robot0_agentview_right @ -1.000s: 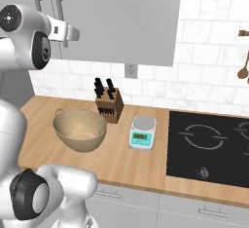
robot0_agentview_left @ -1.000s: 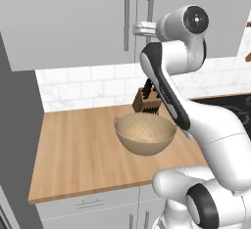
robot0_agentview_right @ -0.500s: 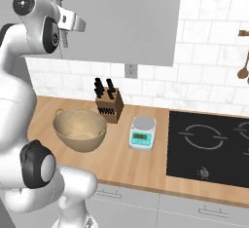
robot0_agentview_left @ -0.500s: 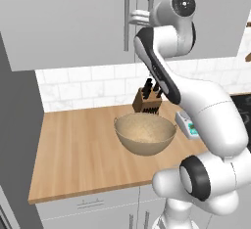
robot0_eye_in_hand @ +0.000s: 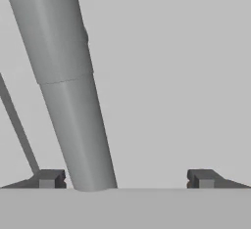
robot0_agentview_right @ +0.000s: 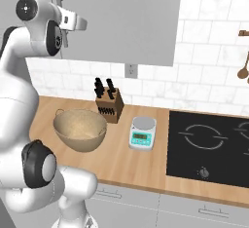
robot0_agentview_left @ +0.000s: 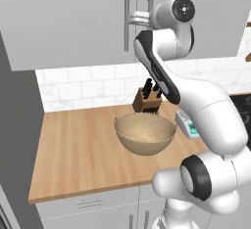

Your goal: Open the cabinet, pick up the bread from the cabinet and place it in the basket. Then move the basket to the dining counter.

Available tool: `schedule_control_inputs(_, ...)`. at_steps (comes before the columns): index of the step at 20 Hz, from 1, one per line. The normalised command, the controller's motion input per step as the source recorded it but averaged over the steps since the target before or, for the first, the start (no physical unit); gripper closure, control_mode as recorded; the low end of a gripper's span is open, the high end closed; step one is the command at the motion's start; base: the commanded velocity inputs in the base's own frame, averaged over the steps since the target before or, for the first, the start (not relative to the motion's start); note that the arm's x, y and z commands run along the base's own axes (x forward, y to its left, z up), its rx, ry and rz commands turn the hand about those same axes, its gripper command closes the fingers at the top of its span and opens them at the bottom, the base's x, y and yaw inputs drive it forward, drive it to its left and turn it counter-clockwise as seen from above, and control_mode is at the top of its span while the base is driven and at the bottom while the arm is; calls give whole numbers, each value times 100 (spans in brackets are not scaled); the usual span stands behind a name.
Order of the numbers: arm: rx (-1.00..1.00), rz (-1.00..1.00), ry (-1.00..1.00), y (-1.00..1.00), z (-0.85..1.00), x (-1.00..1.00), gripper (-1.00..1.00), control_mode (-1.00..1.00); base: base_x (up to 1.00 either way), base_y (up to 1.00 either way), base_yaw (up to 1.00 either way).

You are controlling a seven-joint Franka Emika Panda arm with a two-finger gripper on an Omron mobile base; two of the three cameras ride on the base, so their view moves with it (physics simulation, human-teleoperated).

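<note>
the basket (robot0_agentview_left: 145,133) sits on the wooden counter (robot0_agentview_left: 78,149), closest to the robot. it is round and tan, and the inside looks speckled. it stands upright, with nothing in it that can be seen. in the right base view the basket (robot0_agentview_right: 80,129) is at the left end of the counter (robot0_agentview_right: 121,161).

just behind the basket is a knife block (robot0_agentview_left: 147,99) with dark handles sticking up. to the right of the basket is a small kitchen scale (robot0_agentview_right: 143,132), a little apart from it. farther right is the black cooktop (robot0_agentview_right: 209,148). wooden spoons (robot0_agentview_right: 243,66) hang on the white brick wall (robot0_agentview_right: 204,71) past it.

up high is the cabinet (robot0_agentview_left: 73,22). its two doors are closed, and two long silver handles (robot0_agentview_left: 127,10) run side by side down the middle. the bread cannot be seen.

the arm reaches up to the cabinet. the gripper (robot0_agentview_left: 137,17) is right at the handles, where the two doors meet. in the hand view the gripper (robot0_eye_in_hand: 126,179) is open wide, with its two dark tips far apart. a fat grey bar, one handle (robot0_eye_in_hand: 68,83), slants down between the tips, close to the left tip. it cannot be told whether the tip touches it. the flat grey door (robot0_eye_in_hand: 176,76) is right behind the bar. a thin dark line (robot0_eye_in_hand: 17,123) runs down the door at the left.
</note>
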Motion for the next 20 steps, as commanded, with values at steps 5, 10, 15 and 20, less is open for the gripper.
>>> schedule_control_inputs(5, 2, 0, -3, 0, -4, 89, 100, -100, 0, 0, 0)
schedule_control_inputs(10, 5, 0, 1, 2, 24, 42, 100, -100, 0, 0, 0)
schedule_control_inputs(15, 5, -2, 0, 5, 28, 0, 100, -100, 0, 0, 0)
schedule_control_inputs(20, 3, -5, 0, 1, 29, -14, 100, -100, 0, 0, 0)
